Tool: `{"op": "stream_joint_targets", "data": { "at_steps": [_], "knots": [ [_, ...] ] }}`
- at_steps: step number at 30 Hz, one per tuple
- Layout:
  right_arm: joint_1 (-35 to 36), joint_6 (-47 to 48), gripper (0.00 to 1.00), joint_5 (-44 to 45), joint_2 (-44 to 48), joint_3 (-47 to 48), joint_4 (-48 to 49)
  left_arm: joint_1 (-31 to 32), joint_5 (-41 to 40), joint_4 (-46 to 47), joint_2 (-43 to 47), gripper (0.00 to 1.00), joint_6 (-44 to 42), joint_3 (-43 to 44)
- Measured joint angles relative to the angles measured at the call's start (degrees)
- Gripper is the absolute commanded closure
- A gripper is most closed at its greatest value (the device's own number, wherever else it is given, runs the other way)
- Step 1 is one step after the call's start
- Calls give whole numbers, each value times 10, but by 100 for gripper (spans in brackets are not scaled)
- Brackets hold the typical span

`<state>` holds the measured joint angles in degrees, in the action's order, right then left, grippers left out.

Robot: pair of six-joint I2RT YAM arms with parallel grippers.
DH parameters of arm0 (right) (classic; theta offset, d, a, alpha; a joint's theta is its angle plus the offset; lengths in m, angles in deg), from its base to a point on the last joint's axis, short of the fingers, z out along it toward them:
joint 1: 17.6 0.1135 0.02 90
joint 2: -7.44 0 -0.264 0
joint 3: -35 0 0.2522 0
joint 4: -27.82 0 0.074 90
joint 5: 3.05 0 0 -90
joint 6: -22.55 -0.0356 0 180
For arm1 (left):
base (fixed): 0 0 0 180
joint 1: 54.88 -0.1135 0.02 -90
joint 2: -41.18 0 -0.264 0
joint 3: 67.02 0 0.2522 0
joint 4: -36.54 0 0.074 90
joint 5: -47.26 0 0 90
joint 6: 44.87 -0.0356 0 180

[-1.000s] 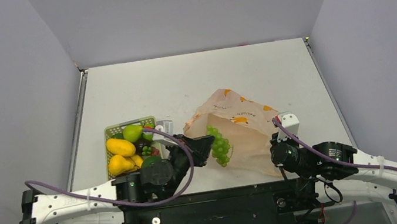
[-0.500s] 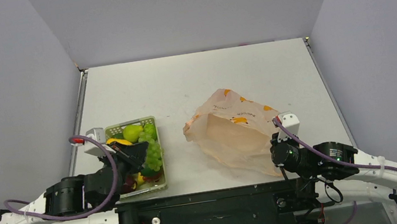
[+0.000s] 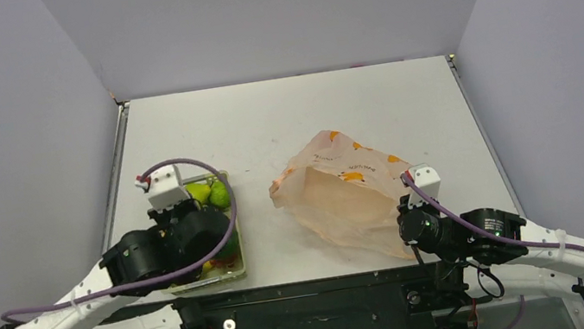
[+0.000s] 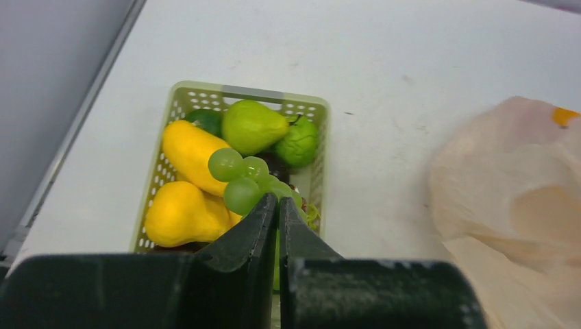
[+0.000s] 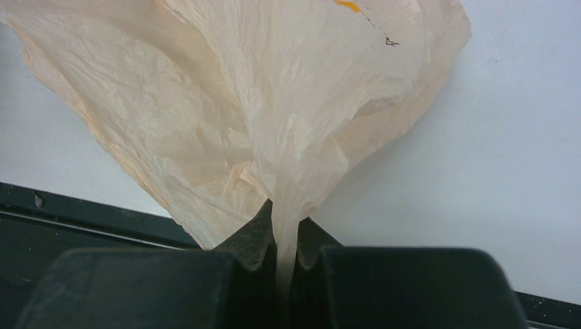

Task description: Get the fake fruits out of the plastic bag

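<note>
The peach plastic bag (image 3: 345,191) lies on the table right of centre. My right gripper (image 5: 284,212) is shut on a gathered fold of the plastic bag (image 5: 260,103) at its near corner. My left gripper (image 4: 278,200) is shut on the green grapes (image 4: 236,175), which sit just above the fruits in the light green basket (image 4: 250,92). In that basket lie two yellow fruits (image 4: 188,147), a green pear (image 4: 250,127) and a darker green fruit (image 4: 298,144). From above, the left wrist (image 3: 186,237) covers most of the basket. No fruit shows through the bag.
The basket (image 3: 240,259) stands near the table's front left, close to the left wall. The bag's near corner hangs by the table's front edge (image 5: 103,219), next to the right arm (image 3: 474,238).
My left arm has carried the green grapes from the bag's mouth leftward and now holds them over the basket. The right gripper has kept its hold on the bag without moving.
</note>
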<state>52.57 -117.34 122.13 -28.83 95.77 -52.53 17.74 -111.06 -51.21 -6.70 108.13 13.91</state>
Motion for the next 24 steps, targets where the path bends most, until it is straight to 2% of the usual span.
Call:
{"op": "stream_joint_targets", "data": {
  "at_steps": [3,6,10,14,24],
  "knots": [
    [0,0,100,0,0,0,0,-144,68,70,-36,100,-110,-9],
    [0,0,100,0,0,0,1,-260,137,142,-54,100,-201,-45],
    [0,0,100,0,0,0,1,-360,222,212,-68,100,-280,-82],
    [0,0,100,0,0,0,1,-395,280,258,-85,100,-313,-97],
    [0,0,100,0,0,0,1,-402,349,321,-107,100,-322,-120]
  ]
}}
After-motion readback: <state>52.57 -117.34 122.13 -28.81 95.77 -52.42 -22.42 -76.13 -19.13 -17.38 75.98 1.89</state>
